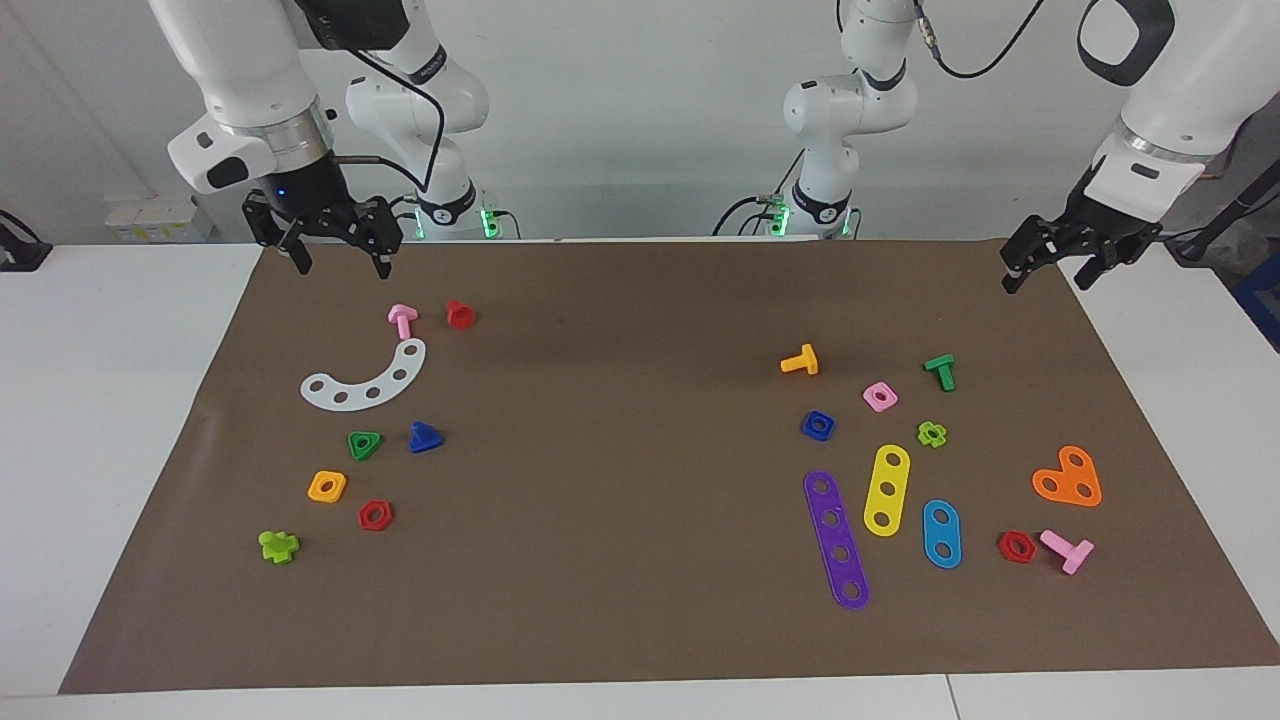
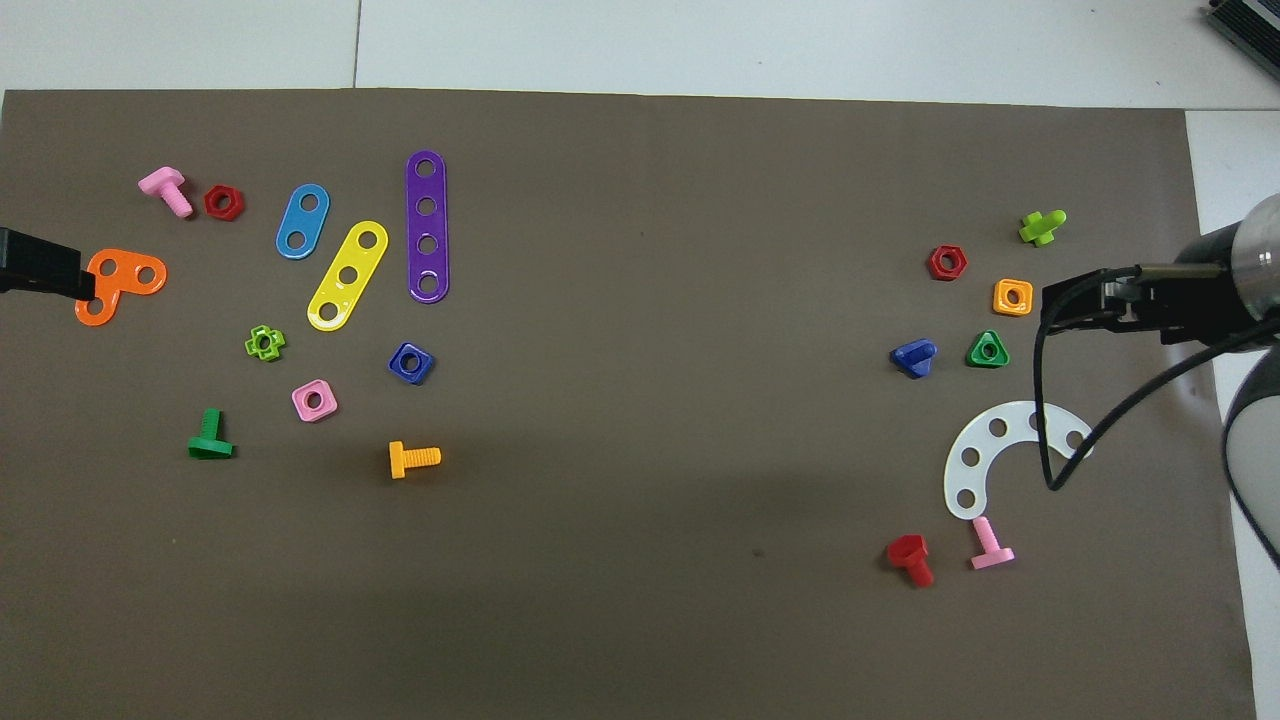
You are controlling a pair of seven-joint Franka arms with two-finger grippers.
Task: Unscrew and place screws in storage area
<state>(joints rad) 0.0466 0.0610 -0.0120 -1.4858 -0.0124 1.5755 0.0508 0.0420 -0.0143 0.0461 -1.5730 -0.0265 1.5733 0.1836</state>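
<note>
Blue plastic marks the screw [image 1: 425,438], lying loose on the brown mat [image 1: 620,480] beside the green triangular nut [image 1: 364,444], on its far side from the right pincer [image 1: 340,262]. That pincer hangs released over the mat's right part. Best descend straight over the triangular head, clear of the nut. Left pincer [image 1: 1045,272] waits raised over the mat's edge at its own end, fingers parted.

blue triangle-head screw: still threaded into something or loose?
Loose. The blue screw lies on the mat beside the green triangular nut, touching neither it nor any tool.
</note>
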